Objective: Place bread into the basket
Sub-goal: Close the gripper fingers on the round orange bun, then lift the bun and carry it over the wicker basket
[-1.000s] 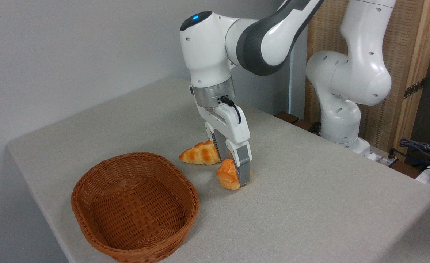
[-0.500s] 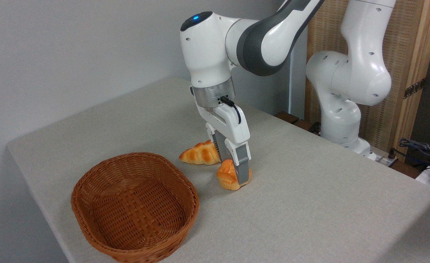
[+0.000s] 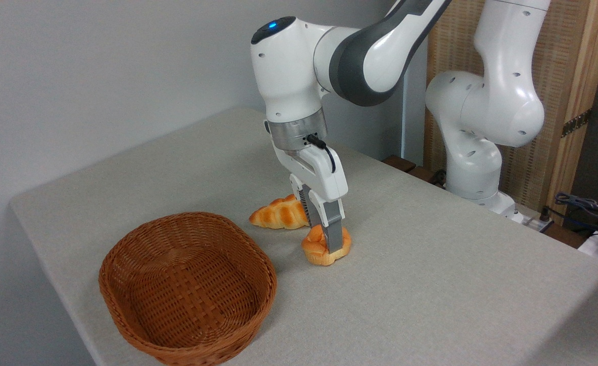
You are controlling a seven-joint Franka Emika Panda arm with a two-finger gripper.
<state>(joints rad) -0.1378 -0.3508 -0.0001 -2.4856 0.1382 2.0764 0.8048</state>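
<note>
While the basket (image 3: 187, 287) holds nothing, its oval of reddish-brown wicker lies down and left of the fingers (image 3: 334, 234), well apart. You have two bread pieces: the bun (image 3: 326, 247), round, golden-orange and knotted on top, and one longer braided loaf (image 3: 278, 214) (just behind and left of the fingers). The gripper (image 3: 328, 241) is closed onto the bun, which sits on the grey cloth table (image 3: 431, 284).

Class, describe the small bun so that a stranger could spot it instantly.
Start at the big oval wicker basket on the grey table. Look up and to its right, where the white arm's pincer comes down. The small bun sits between its fingers: round and knotted, unlike the longer braided loaf just behind.
</note>
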